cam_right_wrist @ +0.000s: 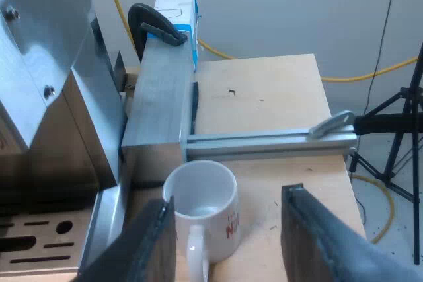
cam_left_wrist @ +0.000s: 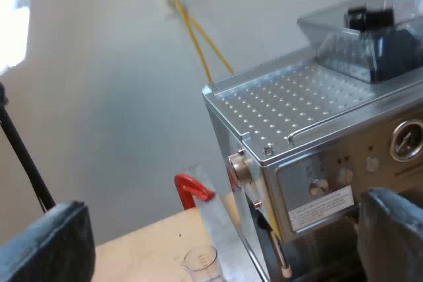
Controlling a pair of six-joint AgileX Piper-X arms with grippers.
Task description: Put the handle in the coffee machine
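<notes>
Steel espresso machine (cam_left_wrist: 310,163) right up close to the left hand (cam_left_wrist: 225,242), with a perforated top, a smoky bean hopper (cam_left_wrist: 370,37) sitting on it and a gauge (cam_left_wrist: 406,140) on the front. Lower front cut off, and partly behind one finger (cam_left_wrist: 393,229), so no way to see the spot where a holder would lock in.

Red curved bit (cam_left_wrist: 192,189) poking up just beside the machine's side, against a tilted metal bar (cam_left_wrist: 218,229). Honestly can't tell if that's a clamp or the red end of a handle. Most of it hidden by the bar.

Left hand spread wide, gripping nothing and touching nothing as far as visible. Small measuring glass (cam_left_wrist: 200,259) on the wooden counter (cam_left_wrist: 145,242) beside the bar, only its rim end in sight.

Over on the other side, right hand (cam_right_wrist: 228,229) also well apart and empty, hovering over a white mug (cam_right_wrist: 201,209) with red lettering, handle turned toward the camera. One finger (cam_right_wrist: 152,242) overlapping the mug's rim. Hard to say whether touching or just above it. Mug just beside the machine's drip tray (cam_right_wrist: 39,236), which is cut off too.

Beyond the mug, a chunky metal block with an aluminium rail (cam_right_wrist: 264,142) running off it, a black clamp (cam_right_wrist: 155,28) on top, and a blue-and-white carton (cam_right_wrist: 178,4) behind that, half hidden.
</notes>
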